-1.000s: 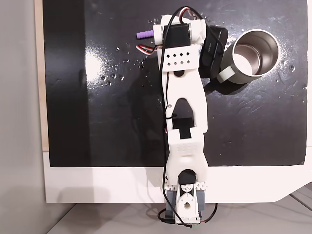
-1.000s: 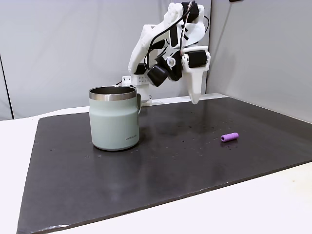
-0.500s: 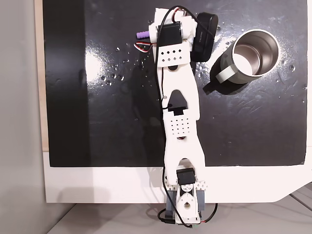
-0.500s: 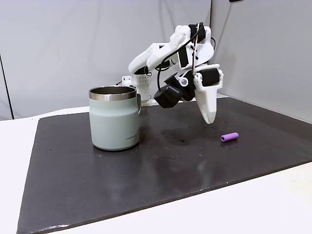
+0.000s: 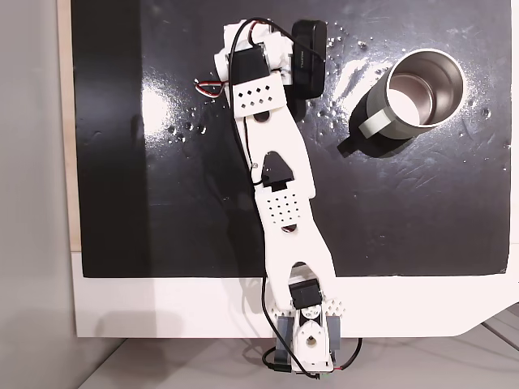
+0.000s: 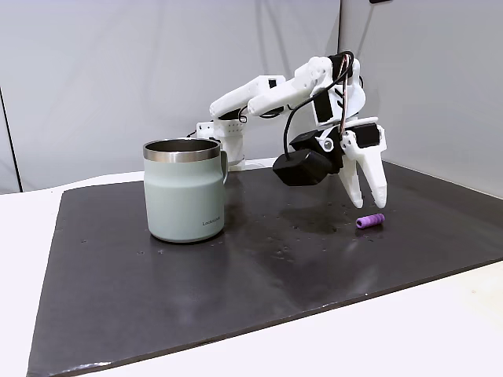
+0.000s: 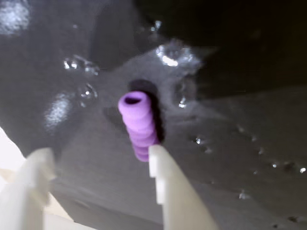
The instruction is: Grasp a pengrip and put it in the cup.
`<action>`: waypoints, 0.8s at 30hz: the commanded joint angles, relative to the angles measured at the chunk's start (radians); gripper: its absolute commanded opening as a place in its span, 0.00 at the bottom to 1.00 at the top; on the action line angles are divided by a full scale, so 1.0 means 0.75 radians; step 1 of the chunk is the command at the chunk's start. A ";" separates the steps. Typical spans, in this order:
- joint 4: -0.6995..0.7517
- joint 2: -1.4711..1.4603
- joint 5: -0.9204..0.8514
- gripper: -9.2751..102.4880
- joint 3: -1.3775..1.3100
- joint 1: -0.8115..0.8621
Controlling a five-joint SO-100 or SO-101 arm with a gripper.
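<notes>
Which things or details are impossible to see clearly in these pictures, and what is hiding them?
- The pengrip, top-down fixed view: covered by the arm's wrist.
- The cup's inside, side fixed view: hidden by its own wall.
- The gripper's fingers, wrist view: cut off by the bottom edge, blurred.
- The pengrip's near end, wrist view: behind one fingertip; touching or not, unclear.

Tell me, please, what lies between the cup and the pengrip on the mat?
In a fixed view, only bare dark mat with small shiny specks lies between the cup and the pengrip; the open gripper hangs just above the pengrip.
</notes>
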 commanded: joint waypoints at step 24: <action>0.205 -0.295 -0.080 0.08 -0.333 -0.016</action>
